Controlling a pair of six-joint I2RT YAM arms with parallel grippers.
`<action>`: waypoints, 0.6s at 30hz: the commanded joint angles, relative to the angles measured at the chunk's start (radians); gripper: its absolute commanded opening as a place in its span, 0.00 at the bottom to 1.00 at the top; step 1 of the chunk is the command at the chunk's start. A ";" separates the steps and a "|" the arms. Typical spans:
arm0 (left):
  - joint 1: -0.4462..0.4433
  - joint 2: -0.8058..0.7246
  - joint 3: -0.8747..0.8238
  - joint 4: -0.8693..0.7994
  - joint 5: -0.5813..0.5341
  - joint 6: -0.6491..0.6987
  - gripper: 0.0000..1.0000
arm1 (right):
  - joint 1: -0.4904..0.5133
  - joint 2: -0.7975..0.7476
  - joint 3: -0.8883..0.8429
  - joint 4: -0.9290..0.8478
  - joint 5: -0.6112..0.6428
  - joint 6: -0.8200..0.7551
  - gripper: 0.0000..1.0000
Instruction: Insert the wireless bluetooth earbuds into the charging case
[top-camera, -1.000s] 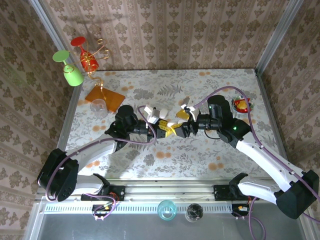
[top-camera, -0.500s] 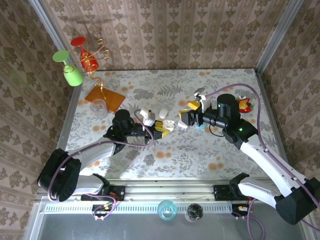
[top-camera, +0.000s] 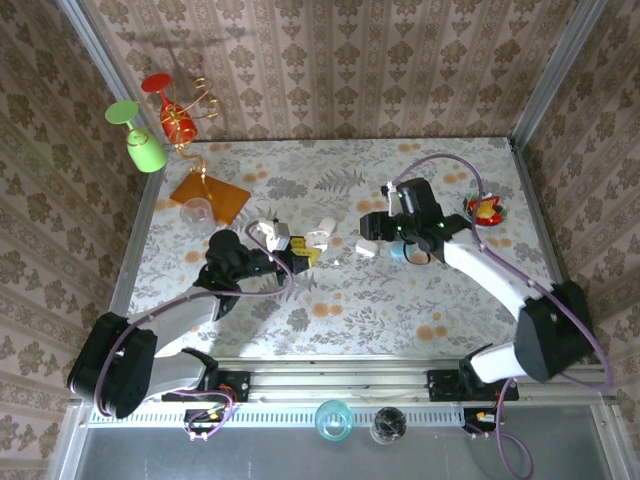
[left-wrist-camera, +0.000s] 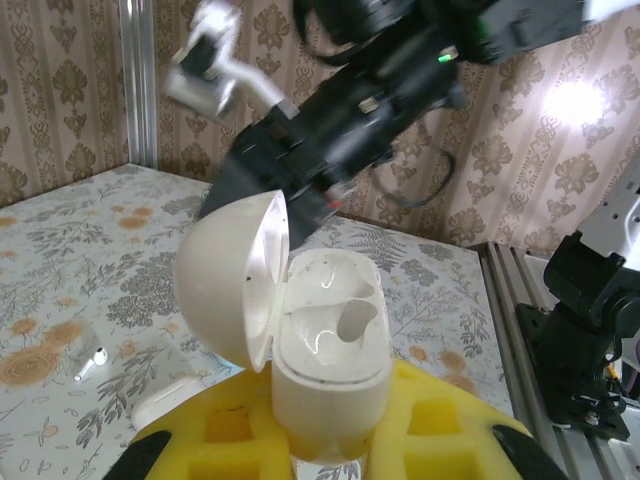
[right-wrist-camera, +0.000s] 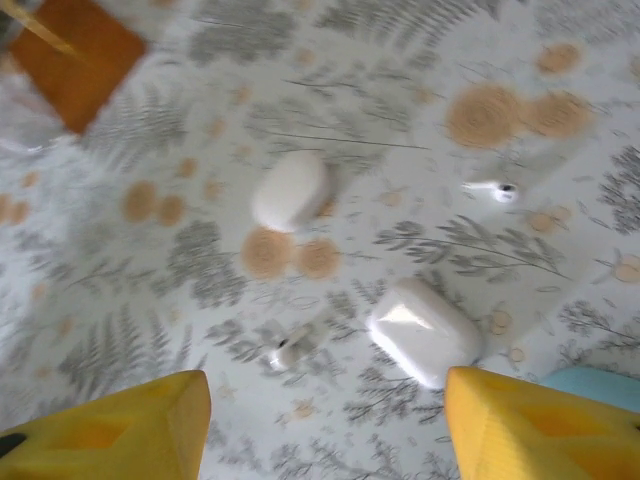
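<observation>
My left gripper (left-wrist-camera: 330, 445) is shut on the white charging case (left-wrist-camera: 330, 350), which stands upright between the yellow pads (left-wrist-camera: 440, 430). Its lid hangs open to the left and both wells are empty. In the top view this gripper (top-camera: 303, 252) is left of the table's centre. My right gripper (right-wrist-camera: 325, 385) hovers open above the table, its yellow fingers (right-wrist-camera: 130, 425) wide apart. Below it lies one of the wireless bluetooth earbuds (right-wrist-camera: 290, 348), beside a closed white case (right-wrist-camera: 425, 330). A second earbud (right-wrist-camera: 492, 190) lies farther off. An earbud (left-wrist-camera: 90, 365) also lies on the table in the left wrist view.
A rounded white case (right-wrist-camera: 290, 190) and a teal case (right-wrist-camera: 600, 385) rest on the table near the right gripper (top-camera: 375, 228). An orange tile (top-camera: 210, 195), a clear glass (top-camera: 197, 212) and green and red goblets (top-camera: 140, 140) stand at the back left. A red-yellow object (top-camera: 485, 208) sits at the right.
The right gripper has left the left gripper, swung back and now points down over the earbud and white case, jaws a little narrower. The left arm has drawn back leftwards with the case.
</observation>
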 joint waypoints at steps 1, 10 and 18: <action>0.004 -0.039 -0.005 -0.037 -0.017 0.032 0.05 | -0.054 0.116 0.086 -0.105 0.067 0.134 0.62; -0.001 -0.048 -0.010 -0.070 -0.023 0.048 0.05 | -0.070 0.402 0.250 -0.068 0.113 0.204 0.54; -0.003 -0.035 -0.004 -0.065 -0.015 0.042 0.05 | -0.052 0.588 0.438 -0.145 0.263 0.144 0.58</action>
